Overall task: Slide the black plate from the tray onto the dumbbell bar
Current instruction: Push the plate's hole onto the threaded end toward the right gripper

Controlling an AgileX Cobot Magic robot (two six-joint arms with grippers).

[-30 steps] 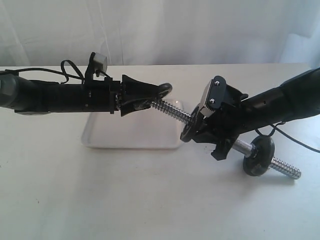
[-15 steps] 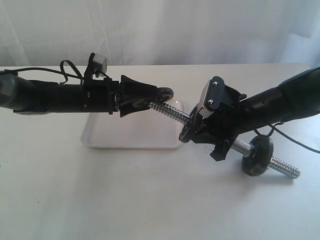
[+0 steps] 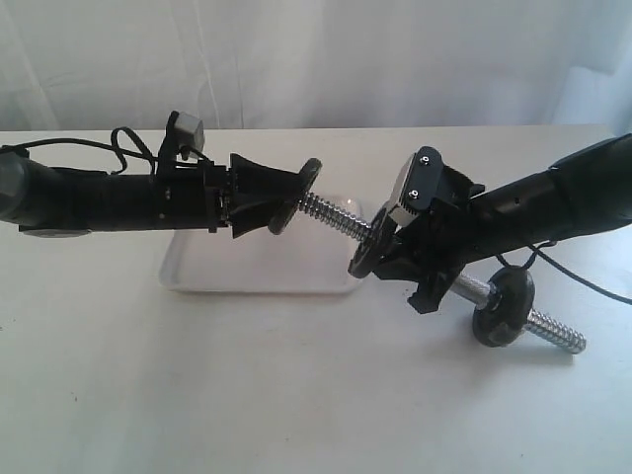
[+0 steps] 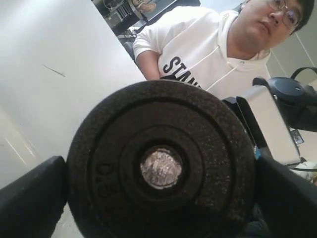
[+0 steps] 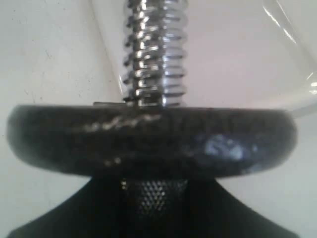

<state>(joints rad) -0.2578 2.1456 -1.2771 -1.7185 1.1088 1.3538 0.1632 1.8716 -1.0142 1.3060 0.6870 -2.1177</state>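
Note:
My left gripper (image 3: 288,199) is wide open around the rim of the black plate (image 3: 299,191), which is upright and edge-on, at the free threaded end of the dumbbell bar (image 3: 338,217). In the left wrist view the bar's end face (image 4: 161,168) fills the hole of the black plate (image 4: 208,144), with a finger (image 4: 29,201) on either side. My right gripper (image 3: 420,265) is shut on the bar's middle, holding it tilted above the table. A second disc (image 3: 366,249) sits just ahead of it on the dumbbell bar (image 5: 156,54). The white tray (image 3: 202,272) lies below.
A third disc (image 3: 503,307) sits on the bar's far part, near the table, with the other threaded end (image 3: 558,334) beyond it. A person in a white hoodie (image 4: 198,54) sits opposite. Cables (image 3: 133,148) trail along the left arm.
My left gripper has drawn back to the left and turned the black plate edge-on at the bar's tip. The right arm has shifted the bar slightly left.

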